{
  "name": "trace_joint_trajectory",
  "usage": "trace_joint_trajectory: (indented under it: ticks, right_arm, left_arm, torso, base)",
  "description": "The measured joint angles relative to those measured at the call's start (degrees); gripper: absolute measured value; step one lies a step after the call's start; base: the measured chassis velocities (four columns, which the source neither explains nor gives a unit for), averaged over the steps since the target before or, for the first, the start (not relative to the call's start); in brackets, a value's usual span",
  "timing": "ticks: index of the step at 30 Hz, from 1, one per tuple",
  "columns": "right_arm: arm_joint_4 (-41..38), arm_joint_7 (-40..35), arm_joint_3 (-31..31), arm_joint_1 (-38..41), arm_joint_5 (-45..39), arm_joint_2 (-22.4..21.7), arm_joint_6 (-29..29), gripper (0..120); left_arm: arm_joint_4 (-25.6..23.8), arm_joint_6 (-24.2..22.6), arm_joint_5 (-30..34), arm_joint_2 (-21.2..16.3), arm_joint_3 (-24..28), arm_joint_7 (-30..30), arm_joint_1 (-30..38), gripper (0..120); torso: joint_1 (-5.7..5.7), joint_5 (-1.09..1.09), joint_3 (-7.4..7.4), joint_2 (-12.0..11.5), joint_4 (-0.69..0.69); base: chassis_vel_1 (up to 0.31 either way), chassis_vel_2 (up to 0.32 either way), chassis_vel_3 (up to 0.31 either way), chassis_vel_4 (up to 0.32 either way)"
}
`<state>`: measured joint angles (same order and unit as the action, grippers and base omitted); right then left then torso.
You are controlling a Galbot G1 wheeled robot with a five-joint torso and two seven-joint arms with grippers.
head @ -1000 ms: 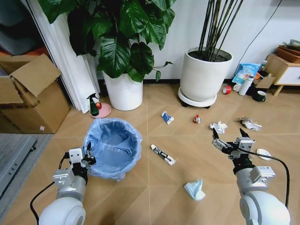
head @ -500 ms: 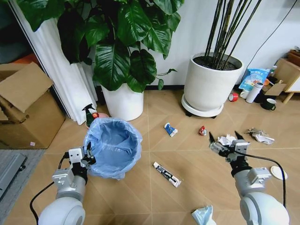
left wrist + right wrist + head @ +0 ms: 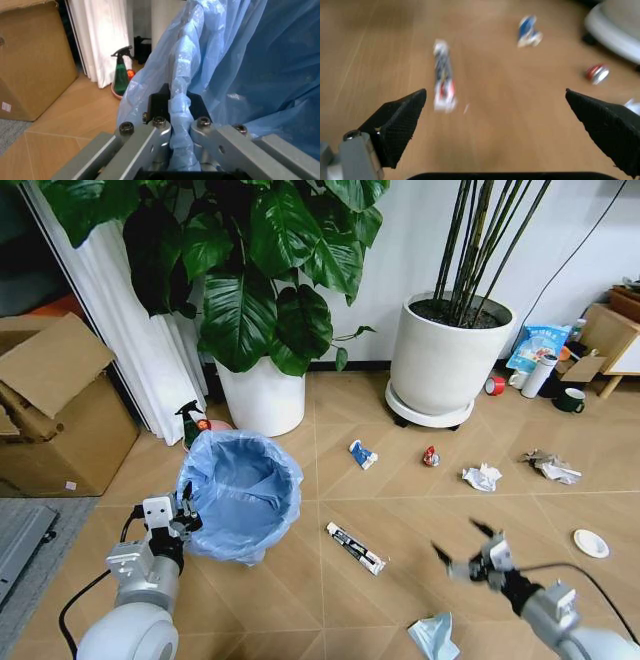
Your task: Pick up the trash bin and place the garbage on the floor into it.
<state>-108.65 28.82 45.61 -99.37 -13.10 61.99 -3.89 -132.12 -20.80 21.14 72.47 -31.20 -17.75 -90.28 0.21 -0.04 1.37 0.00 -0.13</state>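
Collection step: left gripper (image 3: 180, 108) is clamped on the trash bin (image 3: 240, 492) rim; right gripper (image 3: 468, 552), jaws wide, moves toward the blue tissue, needing descent and closure

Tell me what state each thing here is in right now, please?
Trash bin: upright, lined with a blue bag, rim pinched by the left gripper.
Right gripper: jaws wide open, empty, above the floor.
Tube wrapper: lying flat on the floor.
Blue tissue: crumpled on the floor.
Paper wad: crumpled on the floor.
Spray bottle: standing upright.
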Motion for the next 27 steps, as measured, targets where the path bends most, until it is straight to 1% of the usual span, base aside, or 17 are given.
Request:
trace_joint_trajectory:
  ticks: [2, 3, 4, 6, 7, 8, 10, 11, 12, 15, 22, 27]
  right_arm:
    - [1.8, 1.3, -0.5, -1.5, 0.6, -1.9, -1.3, 100]
    - [1.8, 1.3, -0.5, -1.5, 0.6, -1.9, -1.3, 100]
    - [3.6, 2.3, -1.0, -2.6, 2.0, -3.0, -2.8, 100]
    - [7.7, 4.5, -1.6, -3.2, 5.7, -3.2, -5.5, 100]
    - [10.6, 5.8, -1.6, -2.9, 8.3, -2.0, -7.3, 100]
    - [10.6, 5.8, -1.6, -2.9, 8.3, -2.0, -7.3, 100]
    - [16.6, 7.2, -2.0, -1.5, 12.8, 0.6, -10.0, 100]
    - [20.6, 7.8, -2.4, -0.1, 15.5, 2.2, -11.6, 100]
    - [20.6, 7.8, -2.4, -0.1, 15.5, 2.2, -11.6, 100]
    - [25.7, 8.2, -3.0, 1.9, 17.5, 5.4, -12.6, 100]
    - [29.7, 8.3, -3.1, 4.1, 18.0, 7.8, -13.6, 100]
    - [31.2, 8.4, -3.2, 5.1, 18.1, 8.6, -14.0, 100]
  left_arm:
    - [0.0, 0.0, 0.0, 0.0, 0.0, 0.0, 0.1, 0]
    - [0.0, 0.0, 0.0, 0.0, 0.0, 0.0, 0.1, 0]
    - [0.0, 0.1, 0.0, 0.1, 0.1, 0.0, 0.1, 0]
    - [0.4, 0.1, 0.0, 0.1, 0.5, 0.2, 0.6, 0]
    - [0.9, 0.1, 0.0, -0.1, 0.8, 0.5, 1.0, 0]
    - [0.9, 0.1, 0.0, -0.1, 0.8, 0.5, 1.0, 0]
    - [1.5, 0.2, 0.1, -0.2, 1.0, 1.1, 1.2, 0]
    - [1.6, 0.3, 0.1, -0.3, 0.8, 1.4, 1.0, 0]
    - [1.6, 0.3, 0.1, -0.3, 0.8, 1.4, 1.0, 0]
    - [2.2, 0.4, 0.1, -0.5, 1.1, 1.6, 1.3, 0]
    - [2.7, 0.4, -0.1, -0.8, 1.8, 1.6, 1.5, 0]
    - [2.8, 0.3, -0.2, -0.9, 2.0, 1.5, 1.5, 0]
  torso:
    - [0.00, 0.00, 0.00, 0.0, 0.00]
    - [0.00, 0.00, 0.00, 0.0, 0.00]
    - [0.00, 0.00, 0.00, 0.0, 0.00]
    - [0.00, 0.00, 0.00, 0.0, 0.00]
    - [0.00, 0.01, 0.00, 0.0, -0.01]
    - [0.00, 0.01, 0.00, 0.0, -0.01]
    - [0.00, 0.01, 0.00, 0.0, -0.03]
    - [0.00, 0.03, 0.00, 0.0, 0.00]
    - [0.00, 0.03, 0.00, 0.0, 0.00]
    - [0.00, 0.00, 0.00, 0.0, -0.01]
    - [0.01, 0.00, 0.00, 0.0, -0.01]
    - [0.01, -0.02, 0.00, 0.0, 0.00]
  base:
    - [0.000, 0.000, 0.000, 0.000]
    - [0.000, 0.000, 0.000, 0.000]
    - [0.000, 0.000, 0.000, 0.000]
    - [0.000, 0.000, 0.000, 0.000]
    - [0.000, 0.000, 0.000, 0.000]
    - [0.000, 0.000, 0.000, 0.000]
    - [0.000, 0.000, 0.000, 0.000]
    - [0.000, 0.000, 0.000, 0.000]
    - [0.000, 0.000, 0.000, 0.000]
    - [0.000, 0.000, 0.000, 0.000]
    - [0.000, 0.000, 0.000, 0.000]
    - [0.000, 0.000, 0.000, 0.000]
